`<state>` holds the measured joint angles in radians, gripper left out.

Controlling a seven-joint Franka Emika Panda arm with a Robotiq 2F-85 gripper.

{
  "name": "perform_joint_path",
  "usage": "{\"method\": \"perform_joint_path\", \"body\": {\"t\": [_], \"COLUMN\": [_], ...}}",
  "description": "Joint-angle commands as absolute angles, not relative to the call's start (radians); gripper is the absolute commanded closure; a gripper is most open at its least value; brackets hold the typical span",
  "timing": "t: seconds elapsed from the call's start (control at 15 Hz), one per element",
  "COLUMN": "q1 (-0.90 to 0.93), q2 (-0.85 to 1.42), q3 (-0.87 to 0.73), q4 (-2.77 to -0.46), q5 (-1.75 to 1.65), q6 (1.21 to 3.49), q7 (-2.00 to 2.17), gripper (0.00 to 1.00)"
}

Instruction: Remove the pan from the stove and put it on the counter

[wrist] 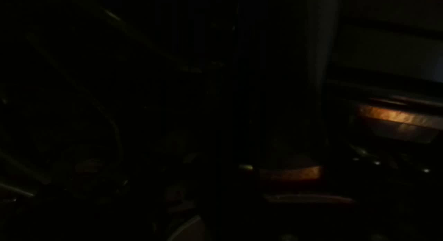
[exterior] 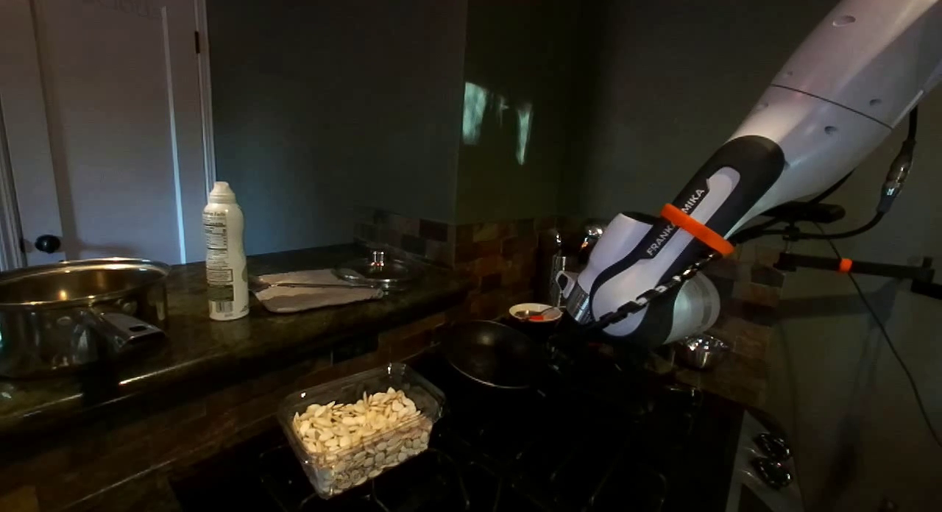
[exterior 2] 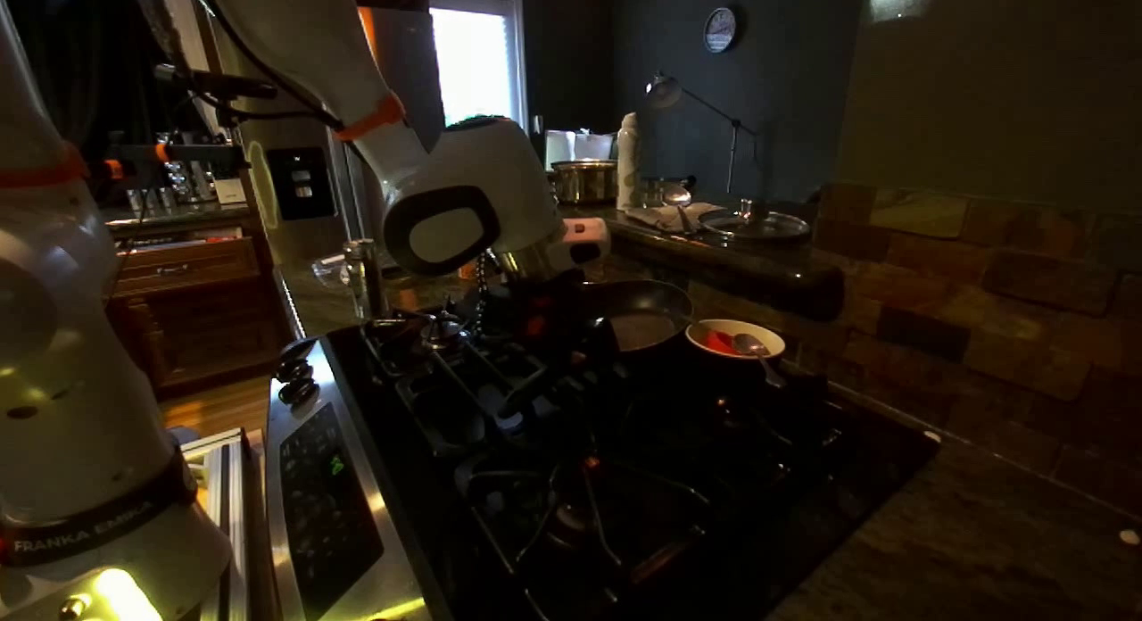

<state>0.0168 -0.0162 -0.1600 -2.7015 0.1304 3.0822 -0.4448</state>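
The dark round pan (exterior: 491, 354) is at the far back part of the black stove (exterior: 581, 446). It also shows in an exterior view (exterior 2: 649, 313), with its handle side hidden by the gripper. I cannot tell whether it rests on the grates or is slightly raised. The stove (exterior 2: 758, 532) has black grates. The dark stone counter (exterior: 195, 354) runs as a ledge with a rounded edge; it also shows in an exterior view (exterior 2: 758, 277). My gripper (exterior: 557, 350) points down at the pan's handle side, also seen in an exterior view (exterior 2: 584, 335). Its fingers are lost in shadow, and the wrist view is nearly black.
A white bowl (exterior 2: 736, 338) with a red thing and a spoon stands close beside the pan. A clear box of pale pieces (exterior: 360, 431) stands on the stove. On the counter stand a steel pot (exterior: 81, 313), a white bottle (exterior: 224, 254), a cloth (exterior: 316, 291) and a glass lid (exterior: 377, 269).
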Motion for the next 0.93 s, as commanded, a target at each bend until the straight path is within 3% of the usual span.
{"method": "perform_joint_path", "body": {"t": [0.0, 0.2, 0.47, 0.6, 0.87], "q1": [0.03, 0.02, 0.027, 0.043, 0.026], "q2": [-0.009, -0.037, -0.117, -0.195, -0.318], "q3": [-0.149, -0.157, -0.16, -0.163, -0.155], "q4": [-2.693, -2.702, -2.724, -2.731, -2.732], "q5": [0.169, 0.166, 0.195, 0.202, 0.141], "q6": [3.12, 3.123, 3.068, 3.028, 2.918], "q7": [-0.444, -0.459, -0.496, -0.51, -0.503], "gripper": [0.57, 0.75, 0.83, 1.0, 1.0]}}
